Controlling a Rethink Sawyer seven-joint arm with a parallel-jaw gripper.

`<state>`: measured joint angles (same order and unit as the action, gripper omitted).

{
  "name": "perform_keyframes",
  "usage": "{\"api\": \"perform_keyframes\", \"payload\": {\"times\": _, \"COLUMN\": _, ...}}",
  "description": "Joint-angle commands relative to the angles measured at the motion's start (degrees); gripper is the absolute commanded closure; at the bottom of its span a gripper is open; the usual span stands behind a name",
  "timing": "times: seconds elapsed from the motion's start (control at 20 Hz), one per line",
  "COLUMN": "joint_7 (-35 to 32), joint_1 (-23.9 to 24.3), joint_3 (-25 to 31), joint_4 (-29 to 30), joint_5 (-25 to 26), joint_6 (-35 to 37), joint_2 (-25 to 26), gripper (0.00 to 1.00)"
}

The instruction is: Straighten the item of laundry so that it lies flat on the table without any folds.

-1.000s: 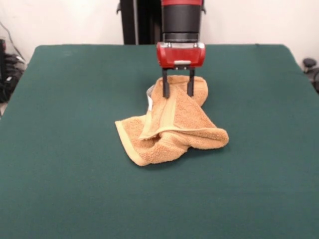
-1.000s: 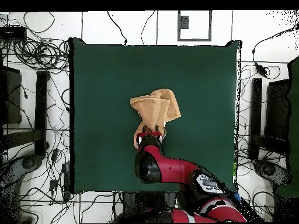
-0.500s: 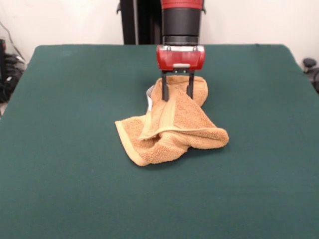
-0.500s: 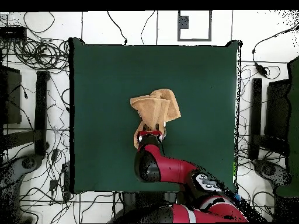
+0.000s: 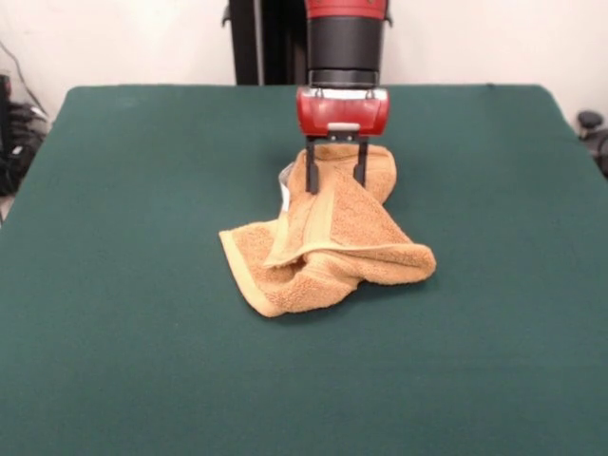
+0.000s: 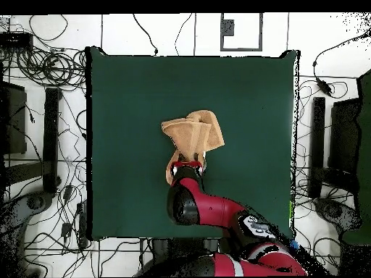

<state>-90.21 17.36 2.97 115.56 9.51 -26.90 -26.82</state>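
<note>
Pincer (image 5: 335, 178) spread moderately, nothing clamped, fingers straddling raised far hump of towel (image 5: 328, 242). I see towel bunched mid-table, directly under pincer and spilling toward camera: border band (image 5: 312, 224) folded up over top, white label (image 5: 283, 190) peeking just beside one finger. Table (image 5: 142, 285) green all round. My read: flattening barely begun; every fold still needs unfolding and spreading.
</note>
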Motion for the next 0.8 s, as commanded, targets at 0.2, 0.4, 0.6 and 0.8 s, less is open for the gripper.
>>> {"api": "perform_keyframes", "payload": {"times": 0.2, "joint_7": -18.13, "joint_1": -0.39, "joint_3": 5.45, "joint_4": -3.56, "joint_5": -6.28, "joint_6": -5.52, "joint_2": 1.34, "gripper": 0.00}}
{"api": "perform_keyframes", "payload": {"times": 0.4, "joint_7": -16.18, "joint_1": -0.17, "joint_3": 5.52, "joint_4": -4.04, "joint_5": -5.76, "joint_6": -2.71, "joint_2": 0.92, "gripper": 0.00}}
{"api": "perform_keyframes", "payload": {"times": 0.6, "joint_7": -16.68, "joint_1": 0.68, "joint_3": 6.40, "joint_4": -3.86, "joint_5": -5.66, "joint_6": -1.98, "joint_2": 0.97, "gripper": 1.00}}
{"api": "perform_keyframes", "payload": {"times": 0.8, "joint_7": -17.82, "joint_1": 1.07, "joint_3": 6.83, "joint_4": -3.16, "joint_5": -6.89, "joint_6": -1.59, "joint_2": 0.97, "gripper": 1.00}}
